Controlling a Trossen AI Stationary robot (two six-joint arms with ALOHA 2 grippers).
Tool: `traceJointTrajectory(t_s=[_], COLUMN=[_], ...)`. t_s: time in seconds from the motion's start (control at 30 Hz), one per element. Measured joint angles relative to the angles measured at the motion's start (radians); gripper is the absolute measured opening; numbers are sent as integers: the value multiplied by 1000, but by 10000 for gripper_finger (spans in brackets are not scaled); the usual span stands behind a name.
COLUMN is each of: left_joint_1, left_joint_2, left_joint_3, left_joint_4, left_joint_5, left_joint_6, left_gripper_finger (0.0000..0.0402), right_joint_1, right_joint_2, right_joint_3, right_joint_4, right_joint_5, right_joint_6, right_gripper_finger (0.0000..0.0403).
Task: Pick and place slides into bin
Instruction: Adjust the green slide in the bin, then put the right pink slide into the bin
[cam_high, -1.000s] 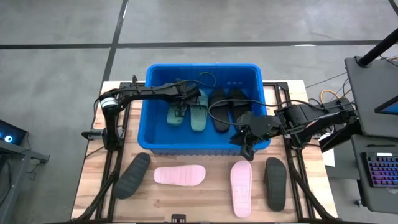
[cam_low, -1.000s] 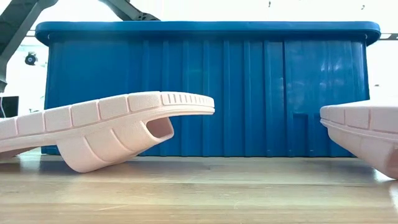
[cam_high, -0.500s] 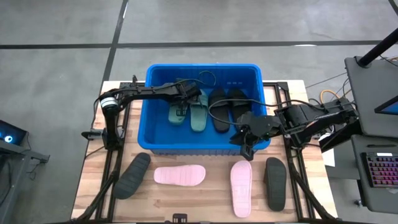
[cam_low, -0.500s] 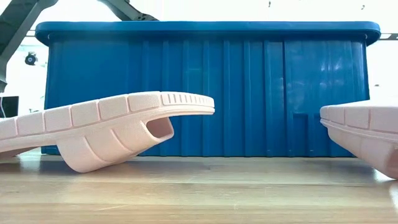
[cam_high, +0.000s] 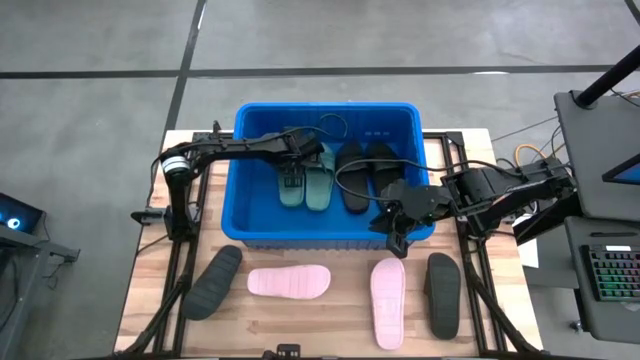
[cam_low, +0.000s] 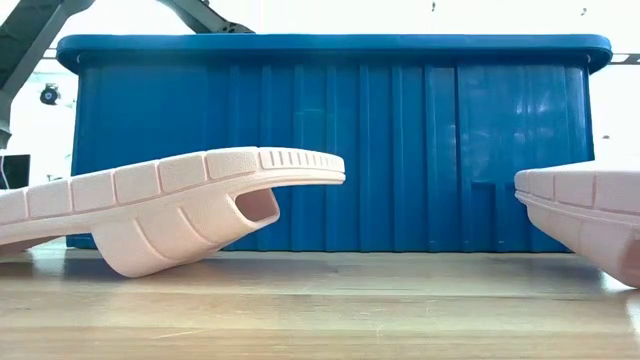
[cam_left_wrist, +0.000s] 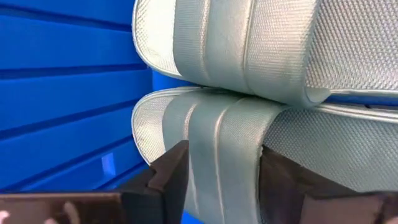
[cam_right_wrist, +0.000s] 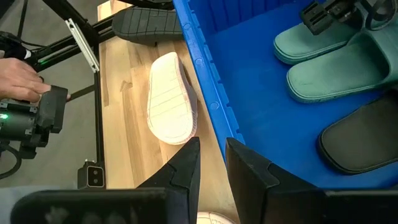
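The blue bin (cam_high: 325, 107) holds two green slides (cam_high: 290, 187) (cam_high: 320, 180) and two black slides (cam_high: 352, 178) (cam_high: 383, 170), all lying on its floor. My left gripper (cam_high: 292, 170) reaches down into the bin over the left green slide. It is open, and the slide's strap (cam_left_wrist: 217, 155) lies between its fingers. My right gripper (cam_high: 392, 238) hovers over the bin's near right corner, with a narrow gap and nothing in it (cam_right_wrist: 212, 168). On the table in front of the bin lie a charcoal slide (cam_high: 212, 282), two pink slides (cam_high: 289, 282) (cam_high: 388, 302) and another dark slide (cam_high: 443, 294). My left gripper has one finger (cam_left_wrist: 168, 177) on each side of the left green slide's strap (cam_left_wrist: 214, 186), coming down from above and slanting. I cannot tell whether the fingers touch the strap. The slide rests on the bin floor beside the other green slide.
The bin's near wall (cam_low: 330, 140) stands behind the pink slides (cam_low: 170, 205) (cam_low: 585, 215) in the low view. A person's hand (cam_right_wrist: 18, 78) rests on gear beyond the table's edge. Black frame rails (cam_high: 180, 270) run along both table sides.
The green slide under my left gripper hung slanted, with its near end toward the bin's left wall. It has now settled straight and flat on the bin floor, next to the other green slide. Both arms have kept their places.
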Motion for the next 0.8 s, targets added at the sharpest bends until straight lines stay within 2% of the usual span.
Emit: traceJointTrajectory(t_s=[0.13,0.37,0.63,0.8], left_joint_1=[-2,-2,-4,-9], left_joint_2=[-7,-37,-109,-135], left_joint_3=[13,85,143,189], left_joint_4=[-14,-141,-220,-345], left_joint_5=[-23,-35,-40,-39], left_joint_6=[1,17,0,-52], left_gripper_finger=[165,183,186,186], right_joint_1=[0,0,-1,-1], right_joint_2=[0,0,-10,-20], right_joint_3=[0,0,0,0], right_joint_4=[0,1,2,6], right_joint_5=[0,1,4,4], right_joint_6=[0,-3,-40,-53], right_gripper_finger=[68,68,68,68])
